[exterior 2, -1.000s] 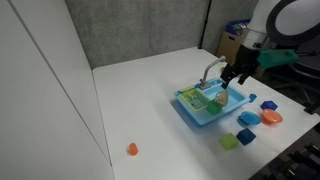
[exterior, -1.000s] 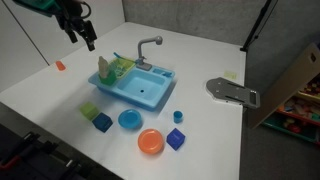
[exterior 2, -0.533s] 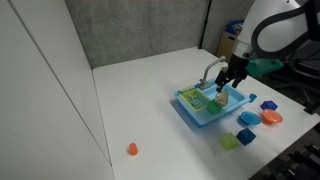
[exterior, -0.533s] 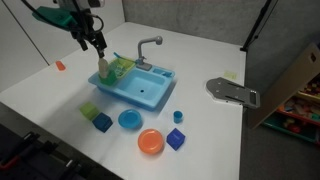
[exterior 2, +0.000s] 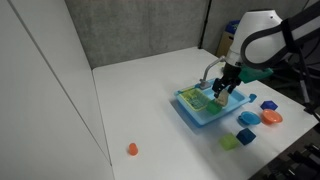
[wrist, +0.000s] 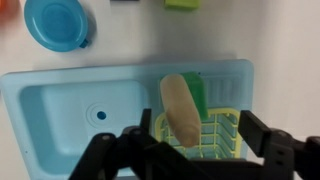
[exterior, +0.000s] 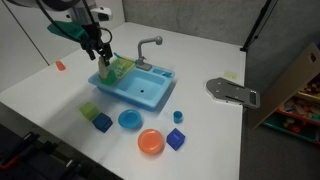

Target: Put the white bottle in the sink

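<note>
The light blue toy sink [exterior: 140,90] with a grey faucet [exterior: 150,45] stands mid-table. It also shows in the other exterior view [exterior 2: 200,112] and in the wrist view [wrist: 60,115]. The white bottle [exterior: 102,67] stands in the green dish-rack section [wrist: 215,130] at one end of the sink, beside the basin. In the wrist view the bottle [wrist: 179,103] is a slim whitish shape over the rack. My gripper [exterior: 103,52] is open just above the bottle. It also shows in an exterior view [exterior 2: 222,86]. In the wrist view its fingers [wrist: 196,142] straddle the bottle's end without closing on it.
In front of the sink lie a green cube [exterior: 89,111], a blue cube [exterior: 102,122], a blue plate [exterior: 130,120], an orange plate [exterior: 150,142], another blue cube [exterior: 176,139] and a small blue cup [exterior: 178,117]. A small orange object [exterior: 60,65] and a grey metal piece [exterior: 232,91] lie farther out.
My gripper has moved from up and away from the sink down to the dish-rack end, and now sits open over the white bottle. The bottle has not moved.
</note>
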